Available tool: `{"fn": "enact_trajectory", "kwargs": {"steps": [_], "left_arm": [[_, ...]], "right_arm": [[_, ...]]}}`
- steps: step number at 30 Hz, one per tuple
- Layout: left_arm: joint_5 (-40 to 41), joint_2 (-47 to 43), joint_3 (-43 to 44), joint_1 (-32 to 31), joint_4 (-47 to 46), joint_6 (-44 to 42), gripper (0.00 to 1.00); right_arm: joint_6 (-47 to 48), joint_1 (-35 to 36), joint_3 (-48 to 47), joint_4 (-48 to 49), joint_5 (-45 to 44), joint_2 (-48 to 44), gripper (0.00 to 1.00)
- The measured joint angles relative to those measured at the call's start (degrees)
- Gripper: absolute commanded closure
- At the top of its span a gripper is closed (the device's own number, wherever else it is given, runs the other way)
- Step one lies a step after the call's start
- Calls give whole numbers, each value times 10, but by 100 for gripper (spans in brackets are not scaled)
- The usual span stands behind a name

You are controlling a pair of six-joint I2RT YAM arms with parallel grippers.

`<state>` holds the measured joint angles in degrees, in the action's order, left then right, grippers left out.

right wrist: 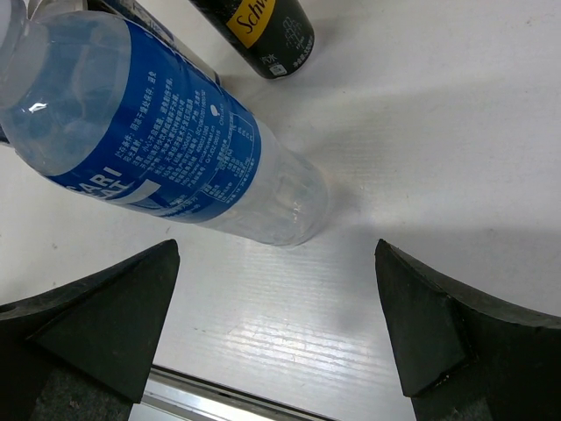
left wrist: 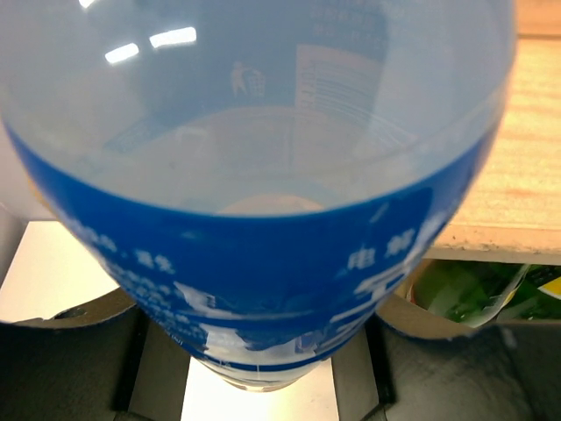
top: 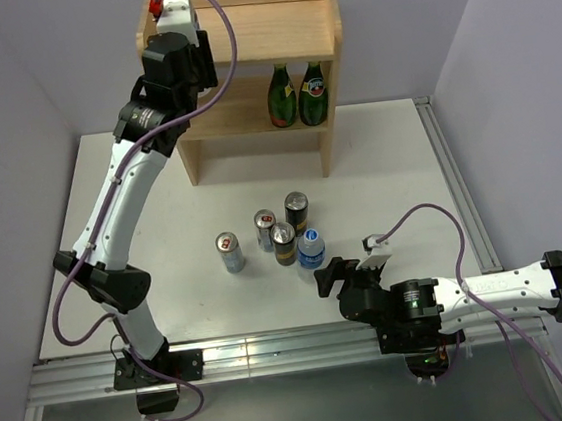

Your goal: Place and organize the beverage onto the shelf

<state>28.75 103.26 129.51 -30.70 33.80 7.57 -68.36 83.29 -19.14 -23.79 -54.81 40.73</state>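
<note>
Filling almost the whole left wrist view, the held water bottle [left wrist: 263, 175] is clamped in the left hand [left wrist: 263, 390], the dark fingers [left wrist: 79, 368] being seen close on either side of it. In the top view that hand is raised at the left end of the upper tier of the shelf [top: 282, 29], so the bottle is judged to be at or just over that board; whether it rests there cannot be told. The second water bottle [top: 310, 248] stands on the table [top: 396, 158], just beside a black-and-gold can [top: 283, 242], and the right hand [right wrist: 276, 259] is spread wide before its base, touching nothing. Both bottles are judged to be thin clear plastic with liquid inside: fairly weighty for their bulk, yielding under a hard squeeze, and smooth on the blue label [right wrist: 149, 132]. A moderate grip across the straight labelled middle is therefore preferred, the tapered shoulder and cap being avoided. The other black-and-gold can [top: 296, 211], the clustered silver can [top: 265, 228] and the outlying silver can [top: 230, 252] are judged stiff but easily dented, slick-sided and readily toppled, so each is best taken at mid-height. Since all but the outlying one are crowded together, neighbours could be knocked by spread fingers. Two green bottles [top: 282, 96] are lodged on the lower tier.
</note>
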Motion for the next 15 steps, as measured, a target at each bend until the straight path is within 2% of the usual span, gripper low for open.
{"fn": "enact_trajectory", "kwargs": {"steps": [12,15], "left_arm": [[9,-36,0,2,-79,-26,100],[12,-8,46,8,-81,-35,100]], "right_arm": [[0,0,0,0,0,9,0],[0,0,0,0,0,9,0]]}}
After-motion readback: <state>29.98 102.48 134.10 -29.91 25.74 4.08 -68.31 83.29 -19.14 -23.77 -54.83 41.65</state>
